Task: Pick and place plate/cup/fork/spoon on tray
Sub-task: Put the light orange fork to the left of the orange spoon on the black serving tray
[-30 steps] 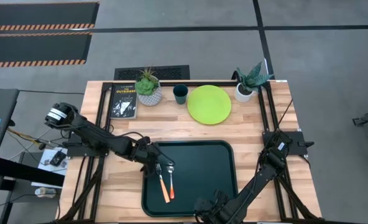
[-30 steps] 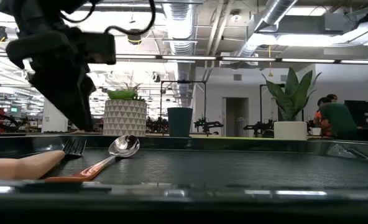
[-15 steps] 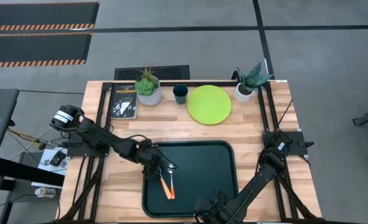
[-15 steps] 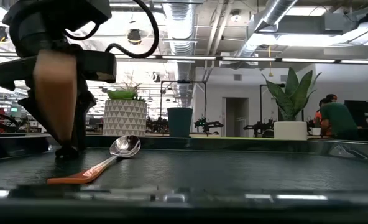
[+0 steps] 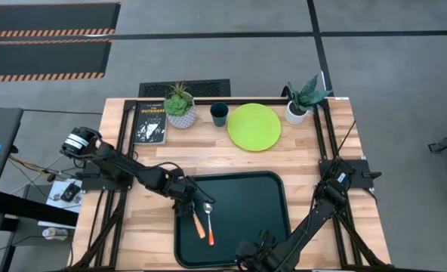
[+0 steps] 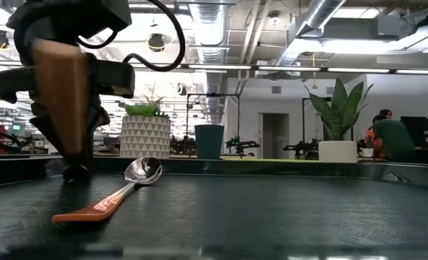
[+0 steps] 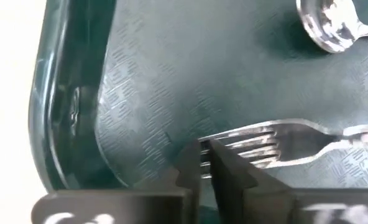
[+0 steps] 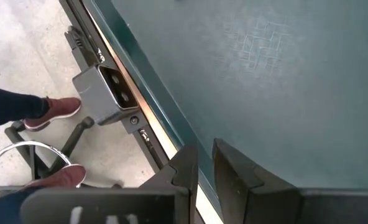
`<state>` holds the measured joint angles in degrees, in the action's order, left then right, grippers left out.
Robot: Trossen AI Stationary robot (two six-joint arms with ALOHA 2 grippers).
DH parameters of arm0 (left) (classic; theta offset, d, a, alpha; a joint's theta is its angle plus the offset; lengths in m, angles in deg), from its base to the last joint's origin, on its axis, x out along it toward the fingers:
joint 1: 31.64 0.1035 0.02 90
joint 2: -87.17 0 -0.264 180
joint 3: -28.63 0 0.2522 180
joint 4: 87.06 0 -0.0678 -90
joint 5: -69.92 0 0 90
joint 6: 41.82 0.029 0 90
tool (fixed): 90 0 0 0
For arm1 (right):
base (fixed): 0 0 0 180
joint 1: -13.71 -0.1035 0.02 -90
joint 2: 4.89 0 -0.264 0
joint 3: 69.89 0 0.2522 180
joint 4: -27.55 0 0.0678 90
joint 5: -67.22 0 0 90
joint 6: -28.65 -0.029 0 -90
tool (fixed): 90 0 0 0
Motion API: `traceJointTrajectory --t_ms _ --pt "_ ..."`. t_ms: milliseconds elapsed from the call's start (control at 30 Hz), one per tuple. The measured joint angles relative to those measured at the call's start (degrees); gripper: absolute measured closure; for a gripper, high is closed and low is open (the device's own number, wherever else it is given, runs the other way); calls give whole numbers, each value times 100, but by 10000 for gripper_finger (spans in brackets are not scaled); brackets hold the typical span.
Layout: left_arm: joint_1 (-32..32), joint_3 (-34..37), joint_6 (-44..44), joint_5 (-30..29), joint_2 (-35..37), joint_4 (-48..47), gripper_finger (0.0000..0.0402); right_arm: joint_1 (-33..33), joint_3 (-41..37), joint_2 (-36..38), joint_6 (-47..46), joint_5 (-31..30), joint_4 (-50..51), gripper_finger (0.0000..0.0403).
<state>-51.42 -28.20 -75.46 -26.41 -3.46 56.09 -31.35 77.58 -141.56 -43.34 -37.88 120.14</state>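
Observation:
The dark tray (image 5: 246, 198) lies at the table's near middle, with the fork (image 5: 197, 224) and the spoon (image 5: 208, 224) side by side on its left part. My left gripper (image 5: 189, 199) stands shut at the fork's head. In the low view a blurred tan band, the fork's handle (image 6: 58, 94), rises from those fingertips. The spoon (image 6: 120, 191) lies flat on the tray. The lime-green plate (image 5: 254, 126) and the dark cup (image 5: 219, 114) rest on the table's far side. My right gripper (image 8: 204, 165) hangs over the tray's near rim with a narrow gap between its fingers and nothing in it. My left gripper (image 7: 204, 163) stands with its shut fingertips on the tips of the fork's tines (image 7: 258, 142), coming steeply from above and from the tray's left. One finger (image 7: 234, 171) covers the tine tips. The fork's head stays on the tray while its handle rises off it.
Two potted plants (image 5: 180, 106) (image 5: 303, 98) and a black book (image 5: 150, 123) stand along the table's far edge beside the cup and plate. The tray's right half is bare. A person (image 6: 391, 137) stands in the room behind, and a person's shoes (image 8: 47, 109) show by the table's near side.
My left gripper has moved toward the table's near edge and down onto the fork's head. The fork's handle, which lay flat on the tray, now stands raised in the low view, while its head has stayed on the tray. The spoon has barely moved.

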Motion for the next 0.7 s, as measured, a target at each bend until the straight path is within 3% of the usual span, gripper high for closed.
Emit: traceJointTrajectory --t_ms 700 --pt "57 -400 277 4 109 -639 401 0 0 0 0 -155 -7 331"
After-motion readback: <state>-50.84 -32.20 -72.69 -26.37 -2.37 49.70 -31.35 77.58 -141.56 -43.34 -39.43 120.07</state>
